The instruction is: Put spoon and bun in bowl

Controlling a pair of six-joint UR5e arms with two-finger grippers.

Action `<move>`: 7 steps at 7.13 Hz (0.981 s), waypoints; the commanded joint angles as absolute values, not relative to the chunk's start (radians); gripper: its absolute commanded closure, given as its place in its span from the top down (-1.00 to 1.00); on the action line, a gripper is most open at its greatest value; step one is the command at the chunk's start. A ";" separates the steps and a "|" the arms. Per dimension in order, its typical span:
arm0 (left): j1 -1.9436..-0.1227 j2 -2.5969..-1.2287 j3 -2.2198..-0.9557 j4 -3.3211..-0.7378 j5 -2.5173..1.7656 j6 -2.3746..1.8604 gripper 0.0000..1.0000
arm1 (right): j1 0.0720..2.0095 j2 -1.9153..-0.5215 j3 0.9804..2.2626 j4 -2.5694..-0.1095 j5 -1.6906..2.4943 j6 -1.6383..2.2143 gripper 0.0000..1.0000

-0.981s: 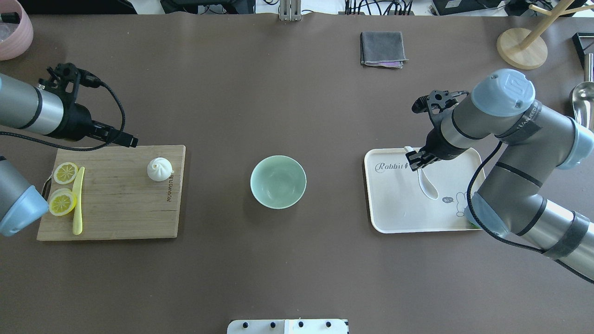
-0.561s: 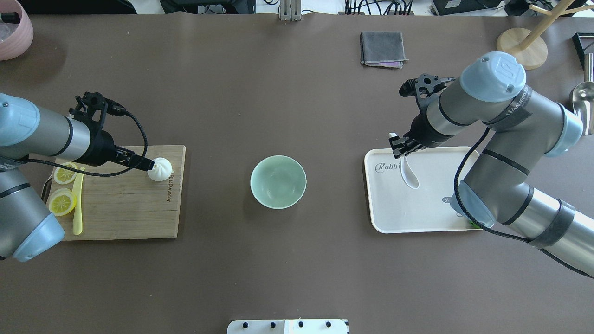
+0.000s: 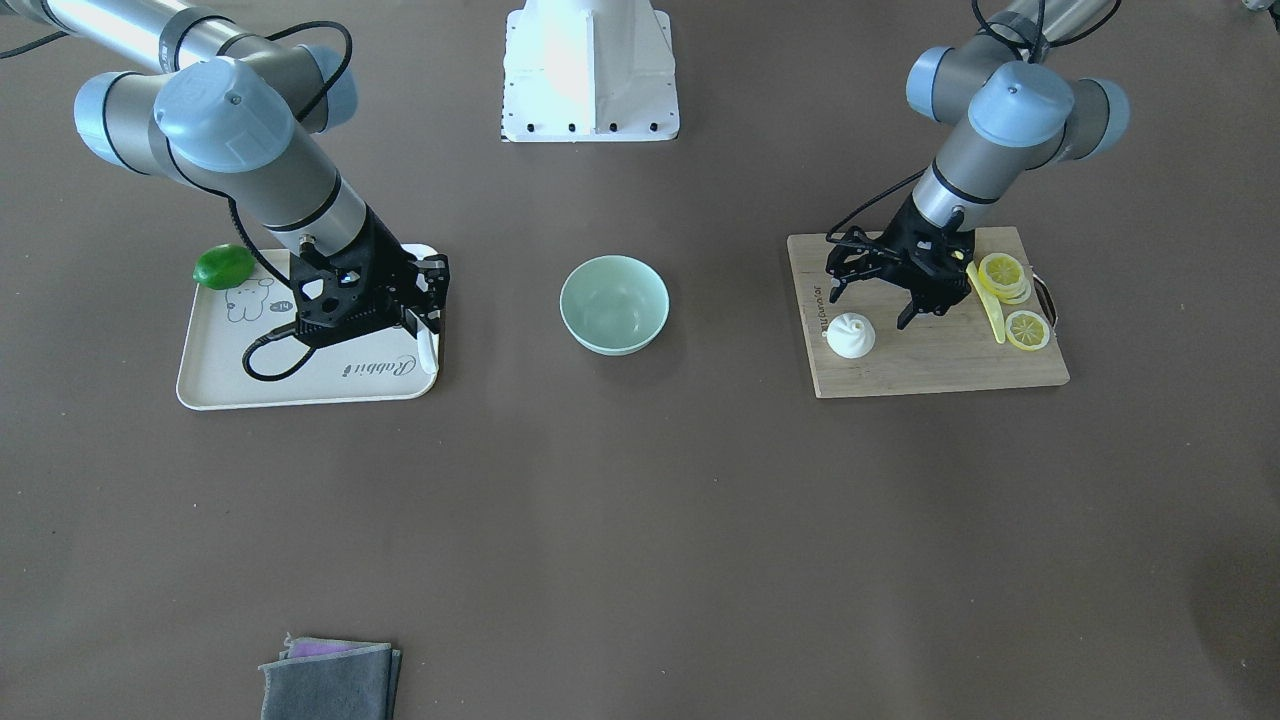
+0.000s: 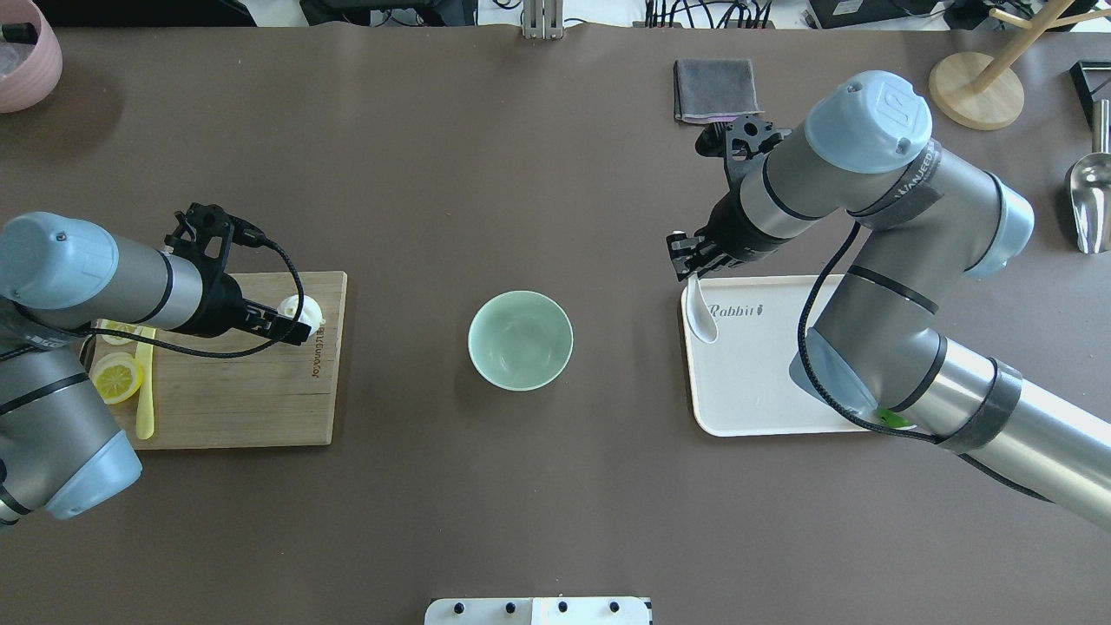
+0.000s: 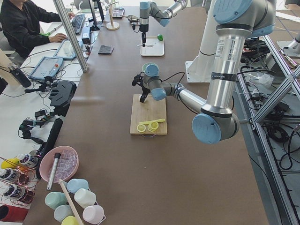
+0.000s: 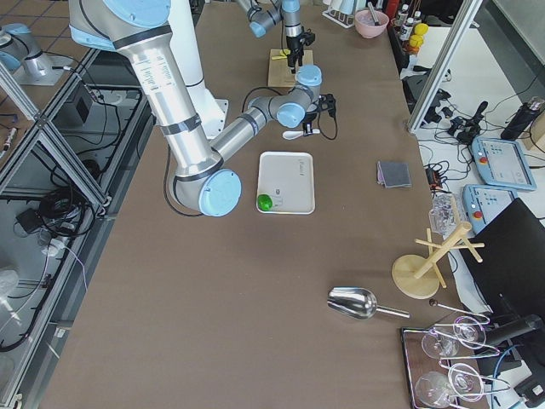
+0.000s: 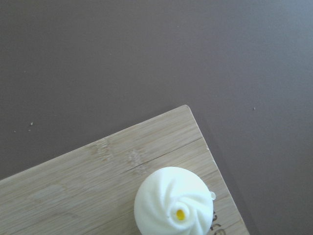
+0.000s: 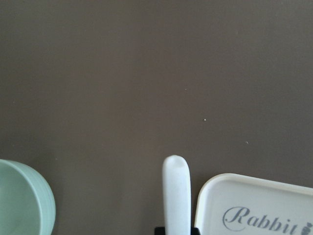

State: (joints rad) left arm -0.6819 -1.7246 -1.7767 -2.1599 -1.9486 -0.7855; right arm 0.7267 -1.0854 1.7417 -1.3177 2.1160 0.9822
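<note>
right fingers (image 4: pixel 687 253) clamped on the small white ceramic soup spoon (image 4: pixel 701 311), handle up-frame, at the cream tray's (image 4: pixel 781 408) left edge | pale mint-green round bowl (image 4: pixel 521 340) sits straight left of it in the overhead view, easy hop imo | left fingers (image 3: pixel 915 300) spread over the white pleated steamed bun (image 3: pixel 851 335) on the wooden board (image 3: pixel 940 365)

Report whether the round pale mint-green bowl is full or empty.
Empty. The round mint-green bowl shows only its bare inner surface in overhead and front-facing views.

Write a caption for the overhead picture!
Right gripper holds the spoon; open left gripper hovers by the bun; bowl empty.

Brown table (image 4: pixel 521 174) beside a cluttered white desk (image 5: pixel 10 108)
</note>
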 commanded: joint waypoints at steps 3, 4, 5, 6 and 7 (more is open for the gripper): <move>-0.678 -1.752 -1.757 -2.158 -1.945 -0.788 0.01 | 0.623 -1.016 1.750 -1.318 2.014 1.098 -1.00; -0.678 -1.765 -1.743 -2.157 -1.927 -0.788 0.00 | 0.600 -1.005 1.750 -1.318 1.984 1.132 -1.00; -0.678 -1.767 -1.744 -2.157 -1.889 -0.793 -0.26 | 0.586 -0.996 1.752 -1.318 1.970 1.147 -1.00; -0.683 -1.763 -1.755 -2.157 -1.894 -0.793 -0.99 | 0.572 -0.971 1.747 -1.318 1.965 1.178 -1.00; -0.701 -1.764 -1.781 -2.155 -1.899 -0.793 -1.00 | 0.555 -0.942 1.737 -1.319 1.942 1.202 -1.00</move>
State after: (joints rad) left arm -0.6854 -1.7633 -1.7579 -2.1565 -1.8985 -0.7926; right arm 0.5755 -0.9739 1.7461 -1.3180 1.9642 1.1707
